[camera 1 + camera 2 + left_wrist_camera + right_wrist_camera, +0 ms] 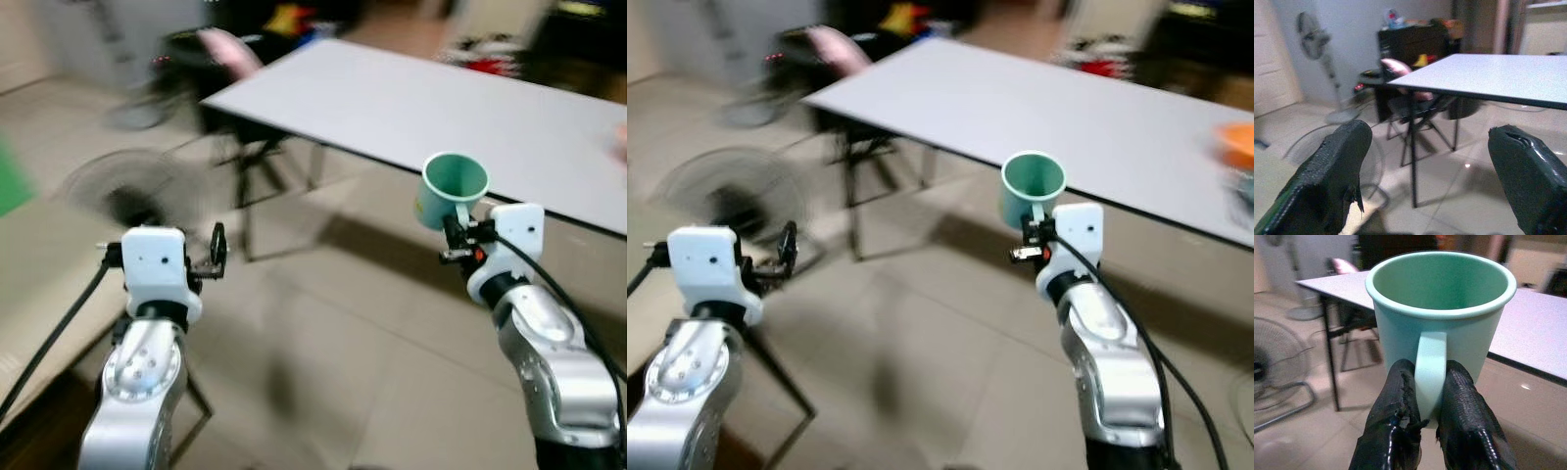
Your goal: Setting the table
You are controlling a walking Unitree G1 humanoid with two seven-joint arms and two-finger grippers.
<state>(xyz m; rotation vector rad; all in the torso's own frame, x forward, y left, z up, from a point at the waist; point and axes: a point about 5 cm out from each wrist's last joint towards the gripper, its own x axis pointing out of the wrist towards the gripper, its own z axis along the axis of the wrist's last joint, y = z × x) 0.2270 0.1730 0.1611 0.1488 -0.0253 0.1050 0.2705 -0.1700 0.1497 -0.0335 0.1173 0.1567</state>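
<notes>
desk [411, 98] white, bare on near side | right pincer [1430, 396] clamped on handle of green mug [1442, 313], upright, empty, held in air just short of desk edge | left pincer [1430, 181] spread wide, holding nothing, well off desk

The room was evenly lit from overhead, neither harsh nor dim. The white table [441, 108] threw a soft shadow across the floor tiles [343, 323], and a small glint of light sat on the tiles under it. Both head views were smeared with motion, worst along the far clutter and the floor fan [132, 191]. The green mug [1442, 318] stayed sharp up close, its background soft.
</notes>
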